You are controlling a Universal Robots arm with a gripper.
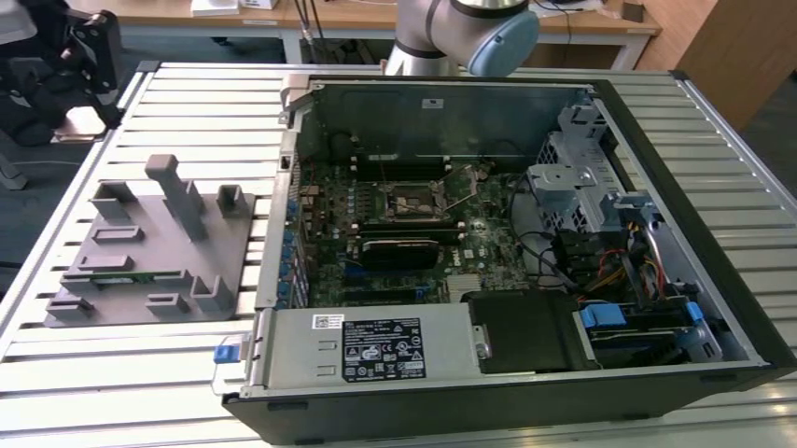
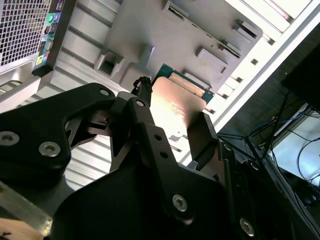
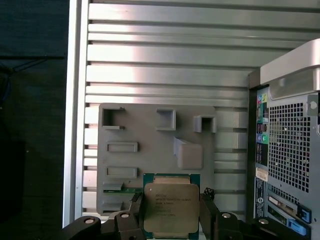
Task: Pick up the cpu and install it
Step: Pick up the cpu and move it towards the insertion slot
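In both wrist views the cpu, a flat square chip with a silvery metal top and a green rim, sits between the two black fingers of my gripper, which is shut on its opposite edges. I hold it in the air well above the grey holder plate on the slatted table. The open computer case lies beside the plate, and the dark square socket on its motherboard is uncovered.
The arm's grey-and-blue joint rises behind the case. A green memory strip lies in the holder plate, which has raised posts. The case's rear panel stands next to the plate. The table edge drops to dark floor.
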